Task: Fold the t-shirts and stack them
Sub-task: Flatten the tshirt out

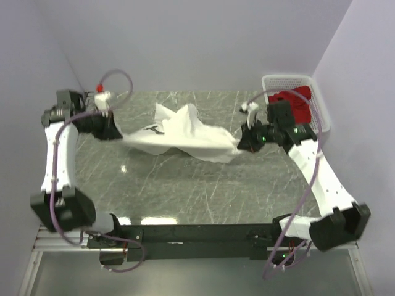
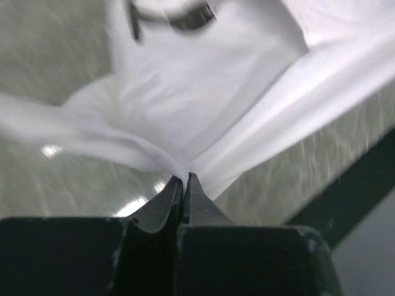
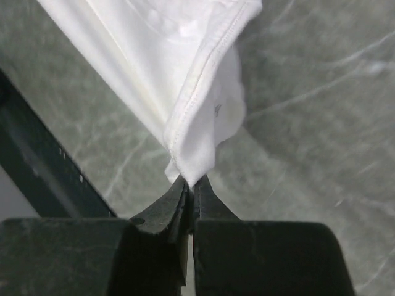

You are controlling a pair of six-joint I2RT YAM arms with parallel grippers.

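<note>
1. White t-shirt (image 1: 185, 132): spread across the far half of the worktop (image 1: 185, 191), stretched between the two grippers. Its middle is bunched into raised, crumpled folds.
2. Left gripper (image 1: 117, 134): at the left end of the white t-shirt. In the left wrist view its jaws are pressed together on a pinch of the cloth (image 2: 203, 86), which fans away from the fingertips (image 2: 176, 192) in taut pleats.
3. Dark marking (image 2: 185, 18): a blurred dark band on the cloth at the top of the left wrist view, also visible from above as a small dark mark near the left end of the garment. What it is cannot be told.
4. Right gripper (image 1: 239, 147): at the right end of the white t-shirt. In the right wrist view its jaws are clamped on a corner of the cloth (image 3: 173, 68).
5. Hem (image 3: 203, 68): a stitched, doubled edge running down to the clamped corner.
6. Red t-shirt (image 1: 295, 105): crumpled inside the basket.
7. Basket (image 1: 281, 79): white, slotted, at the far right corner of the worktop, just behind the right arm.
8. Worktop: grey-green, marble-patterned, glossy, visible beneath the cloth in both wrist views.
</note>
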